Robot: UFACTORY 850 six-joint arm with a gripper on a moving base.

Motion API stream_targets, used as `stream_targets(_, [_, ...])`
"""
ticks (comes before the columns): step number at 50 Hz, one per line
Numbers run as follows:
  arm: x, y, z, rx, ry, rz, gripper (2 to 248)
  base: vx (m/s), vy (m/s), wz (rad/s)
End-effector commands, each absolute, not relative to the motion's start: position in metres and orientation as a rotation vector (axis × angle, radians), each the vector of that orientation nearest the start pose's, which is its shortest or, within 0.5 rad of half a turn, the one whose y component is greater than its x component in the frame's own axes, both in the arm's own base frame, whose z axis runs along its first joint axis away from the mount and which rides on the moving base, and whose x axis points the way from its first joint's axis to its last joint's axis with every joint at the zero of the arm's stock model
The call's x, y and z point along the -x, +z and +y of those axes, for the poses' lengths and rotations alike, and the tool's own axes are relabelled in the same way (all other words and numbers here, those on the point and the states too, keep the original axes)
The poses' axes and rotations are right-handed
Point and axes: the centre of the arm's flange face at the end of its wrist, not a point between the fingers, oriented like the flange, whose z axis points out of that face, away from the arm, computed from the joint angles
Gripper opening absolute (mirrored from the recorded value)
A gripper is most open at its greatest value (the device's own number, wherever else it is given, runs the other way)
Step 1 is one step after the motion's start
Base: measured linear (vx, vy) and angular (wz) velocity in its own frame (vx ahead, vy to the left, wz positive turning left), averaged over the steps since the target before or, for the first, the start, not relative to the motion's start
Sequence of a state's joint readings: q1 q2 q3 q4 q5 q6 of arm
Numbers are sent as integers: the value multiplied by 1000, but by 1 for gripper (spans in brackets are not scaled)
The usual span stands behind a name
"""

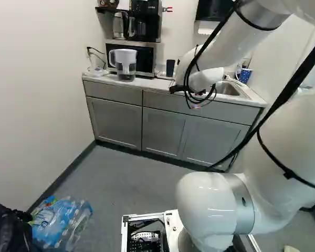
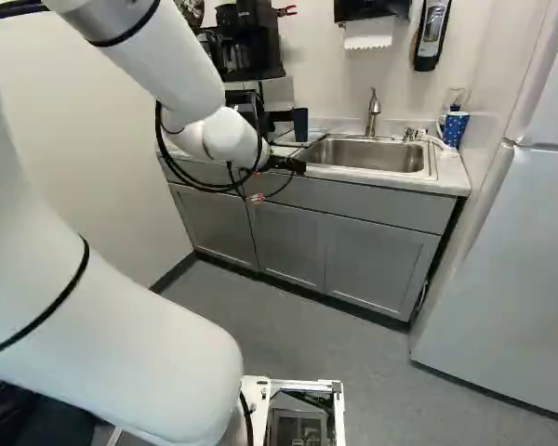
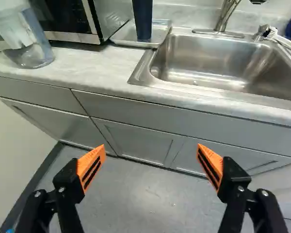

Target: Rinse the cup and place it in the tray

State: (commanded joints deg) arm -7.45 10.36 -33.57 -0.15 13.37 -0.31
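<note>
Beyond the wrist, my gripper [image 2: 285,165] shows only in part in the right base view, in front of the counter. In the wrist view the gripper [image 3: 150,165] is open, its orange-padded fingers wide apart with nothing between them. A dark blue cup [image 3: 142,19] stands in the shallow tray [image 3: 162,30], ahead of the gripper on the counter beside the sink. The same cup [image 2: 300,124] shows just left of the sink in the right base view. The metal sink [image 3: 218,60] lies ahead of the finger on its side, with a faucet [image 3: 227,14] behind it.
A water pitcher [image 1: 125,64] stands before the microwave [image 1: 147,56]. Right of the sink is a blue dotted cup [image 2: 454,128], near a white hose. Cabinets [image 2: 288,246] front the counter; a fridge [image 2: 511,269] stands right. Packed bottles [image 1: 60,223] lie on the floor at left.
</note>
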Motion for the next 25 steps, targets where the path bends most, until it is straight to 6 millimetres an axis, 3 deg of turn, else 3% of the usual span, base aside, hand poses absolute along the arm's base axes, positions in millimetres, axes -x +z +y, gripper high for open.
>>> stream_targets(25, [-358, 437, -27, 2713, -1662, 96, 247, 0, 0, 0])
